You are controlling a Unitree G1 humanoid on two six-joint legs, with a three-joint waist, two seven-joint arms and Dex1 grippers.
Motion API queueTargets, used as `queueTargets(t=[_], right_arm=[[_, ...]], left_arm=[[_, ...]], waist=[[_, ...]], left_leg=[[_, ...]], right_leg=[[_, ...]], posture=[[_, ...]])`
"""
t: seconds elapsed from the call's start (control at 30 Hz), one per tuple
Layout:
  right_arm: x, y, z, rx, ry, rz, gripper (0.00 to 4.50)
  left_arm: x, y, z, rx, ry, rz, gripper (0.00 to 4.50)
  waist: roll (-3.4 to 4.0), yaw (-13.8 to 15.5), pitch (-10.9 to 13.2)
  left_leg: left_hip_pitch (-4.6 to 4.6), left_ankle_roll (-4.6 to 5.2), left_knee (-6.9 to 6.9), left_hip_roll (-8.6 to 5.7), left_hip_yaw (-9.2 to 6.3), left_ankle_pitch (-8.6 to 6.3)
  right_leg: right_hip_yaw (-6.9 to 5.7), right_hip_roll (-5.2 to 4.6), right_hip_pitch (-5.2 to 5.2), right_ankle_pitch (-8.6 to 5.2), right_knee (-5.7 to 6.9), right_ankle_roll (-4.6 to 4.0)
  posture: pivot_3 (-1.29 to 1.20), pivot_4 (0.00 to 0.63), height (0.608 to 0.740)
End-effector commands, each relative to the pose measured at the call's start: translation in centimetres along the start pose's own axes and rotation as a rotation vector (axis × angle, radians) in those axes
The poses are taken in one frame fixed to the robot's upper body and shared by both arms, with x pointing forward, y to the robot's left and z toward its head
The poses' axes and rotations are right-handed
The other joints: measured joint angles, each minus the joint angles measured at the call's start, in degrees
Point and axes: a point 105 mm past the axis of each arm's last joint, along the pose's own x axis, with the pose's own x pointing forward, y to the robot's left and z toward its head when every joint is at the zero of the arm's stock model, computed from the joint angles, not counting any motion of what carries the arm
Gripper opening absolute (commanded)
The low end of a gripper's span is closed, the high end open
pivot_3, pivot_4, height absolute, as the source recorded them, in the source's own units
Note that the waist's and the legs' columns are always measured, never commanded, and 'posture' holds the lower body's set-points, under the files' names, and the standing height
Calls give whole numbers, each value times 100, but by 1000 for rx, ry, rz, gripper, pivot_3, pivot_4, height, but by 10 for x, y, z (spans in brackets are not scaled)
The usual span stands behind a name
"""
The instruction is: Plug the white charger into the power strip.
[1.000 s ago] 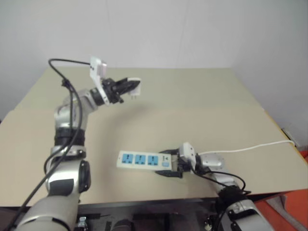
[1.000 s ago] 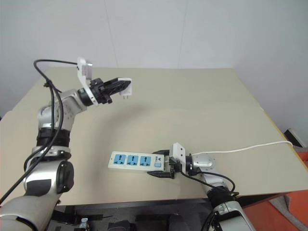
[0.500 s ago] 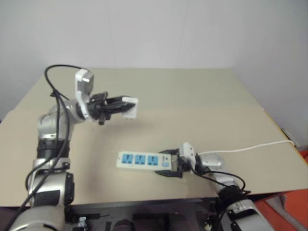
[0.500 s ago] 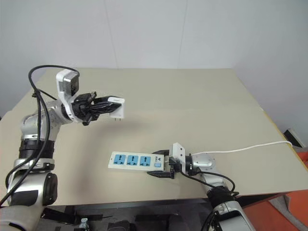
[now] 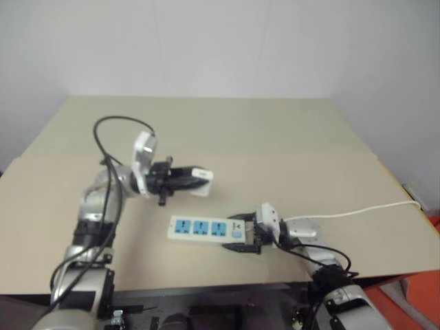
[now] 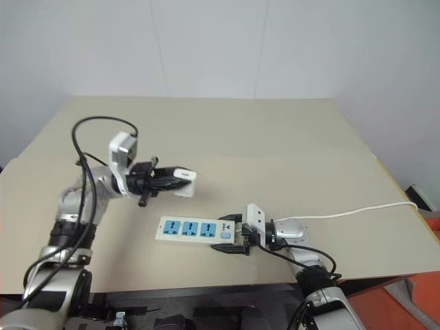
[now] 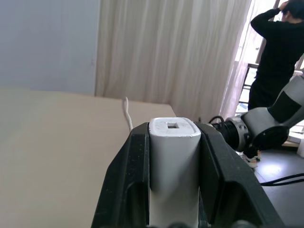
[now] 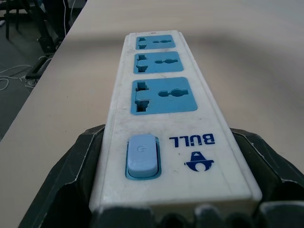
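Observation:
The power strip [image 5: 199,229] lies flat near the table's front edge, its three blue outlet faces up. My right gripper [image 5: 242,238] is shut on its switch end, and in the right wrist view the black fingers [image 8: 71,180] hug both sides of the strip [image 8: 161,118]. My left gripper [image 5: 187,180] is shut on the white charger [image 5: 202,183], held level well above the table, behind the strip and apart from it. In the left wrist view the charger [image 7: 174,171] stands clamped between both fingers [image 7: 127,185].
A thin white cable [image 5: 357,210] runs from the strip to the table's right edge. The tan table [image 5: 275,151] stretches back to the wall. In the left wrist view a person [image 7: 278,52] stands by curtains past the table's right side.
My left gripper has come down and back toward the front edge with the charger, turning level, and now hovers close behind the strip. The right gripper and strip have not moved.

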Motion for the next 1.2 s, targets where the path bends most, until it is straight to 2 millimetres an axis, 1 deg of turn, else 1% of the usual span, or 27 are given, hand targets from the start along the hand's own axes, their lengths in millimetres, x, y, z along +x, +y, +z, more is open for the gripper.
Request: queueTargets(t=[0.03,0.1,0.2,0.3,0.43,0.53,0.67,0.8,1.03,1.2], right_arm=[[1,0,5,-13,-7,8,3431],[0,-1,5,-12,-5,8,3431],[-1,-1,5,-11,-1,9,3431],[0,-1,4,-10,0,9,3431],[1,-1,5,-10,-4,7,3431],[-1,-1,5,-8,-1,4,3431],[-3,0,5,-4,4,3,3431],[-3,0,5,0,6,-1,3431],[-2,1,6,5,2,-8,3431],[-3,2,6,5,3,-10,3431]], left_arm=[[7,-7,8,50,-2,-28,1012],[7,-8,6,45,2,-31,1012],[7,-9,-3,64,35,-43,1012],[12,-11,-10,62,36,-46,1012],[17,-15,-32,53,74,-64,1012],[25,-14,-52,52,99,-65,1012],[36,-17,-66,44,87,-73,1012],[40,-20,-73,34,84,-72,1012],[32,-18,-79,39,118,-52,1012],[32,-16,-85,47,122,-34,1012]], waist=[[0,0,0],[0,0,0],[0,1,0],[0,2,0],[0,4,0],[0,11,0],[0,12,0],[0,14,0],[0,12,0],[0,14,0]], left_leg=[[0,0,1,0,0,0],[2,1,1,-1,-1,0],[2,1,1,-1,-1,-1],[2,2,1,-1,-1,-1],[2,3,1,-1,-1,-2],[2,3,1,-2,1,-2],[2,4,1,-2,5,-2],[1,6,1,-2,0,-3],[2,7,1,-2,-2,-4],[1,7,1,-2,-2,-4]], right_leg=[[0,0,0,0,0,0],[1,-1,0,0,1,0],[1,-1,0,0,0,0],[1,-1,0,0,-2,0],[1,-1,0,0,-3,0],[1,-1,0,0,-3,0],[1,-1,1,0,-3,0],[2,-2,1,0,-5,0],[1,-2,1,0,-5,0],[1,-2,1,0,-6,0]], posture=[[0,150,740],[0,150,740],[0,150,740],[0,150,740],[0,150,740],[0,150,740],[0,150,740],[0,150,740],[0,150,740],[0,150,740]])
